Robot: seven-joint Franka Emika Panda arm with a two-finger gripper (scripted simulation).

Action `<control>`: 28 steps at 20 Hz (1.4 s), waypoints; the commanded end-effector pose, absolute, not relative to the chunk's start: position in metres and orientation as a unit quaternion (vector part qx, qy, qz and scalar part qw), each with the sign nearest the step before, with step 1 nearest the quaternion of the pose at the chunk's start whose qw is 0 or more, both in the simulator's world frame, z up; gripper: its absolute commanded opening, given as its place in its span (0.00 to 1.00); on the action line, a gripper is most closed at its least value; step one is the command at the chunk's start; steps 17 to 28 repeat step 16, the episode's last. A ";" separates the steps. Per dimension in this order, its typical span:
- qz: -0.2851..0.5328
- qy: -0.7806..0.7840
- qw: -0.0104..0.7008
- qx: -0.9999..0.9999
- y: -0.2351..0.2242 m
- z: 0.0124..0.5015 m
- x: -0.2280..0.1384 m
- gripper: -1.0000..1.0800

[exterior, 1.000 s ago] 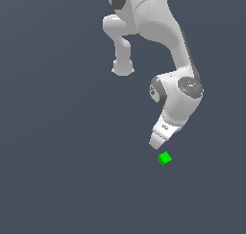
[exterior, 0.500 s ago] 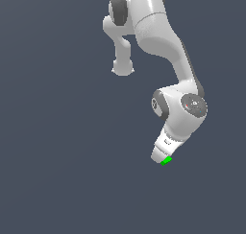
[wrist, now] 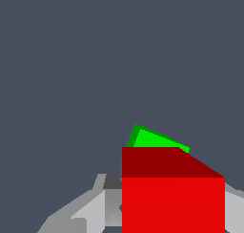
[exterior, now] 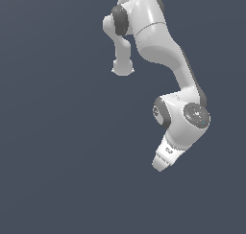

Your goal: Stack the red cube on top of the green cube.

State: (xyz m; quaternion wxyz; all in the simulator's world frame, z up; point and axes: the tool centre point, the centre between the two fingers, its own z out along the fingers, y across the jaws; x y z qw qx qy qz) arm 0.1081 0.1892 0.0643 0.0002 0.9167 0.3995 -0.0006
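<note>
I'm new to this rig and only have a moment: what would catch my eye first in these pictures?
In the wrist view, the red cube fills the foreground between the grey parts of the gripper, with the green cube peeking out just beyond it. In the exterior view, the white arm bends down over a plain dark floor, and neither cube shows there.

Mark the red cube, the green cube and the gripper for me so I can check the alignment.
red cube (wrist: 172, 203): wrist view, on its bright front face.
green cube (wrist: 155, 140): wrist view, on the top face showing behind the red cube.
gripper (exterior: 162, 162): exterior view, on the white hand; fingertips hidden.
</note>
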 end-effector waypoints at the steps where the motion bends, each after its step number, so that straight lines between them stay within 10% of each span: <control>1: 0.000 0.400 0.000 0.917 0.190 0.064 0.112 0.00; 6: 0.000 0.400 0.000 0.917 0.190 0.063 0.114 0.00; 7: 0.000 0.400 0.000 0.917 0.190 0.063 0.114 0.96; 28: 0.000 0.400 0.000 0.917 0.190 0.063 0.114 0.96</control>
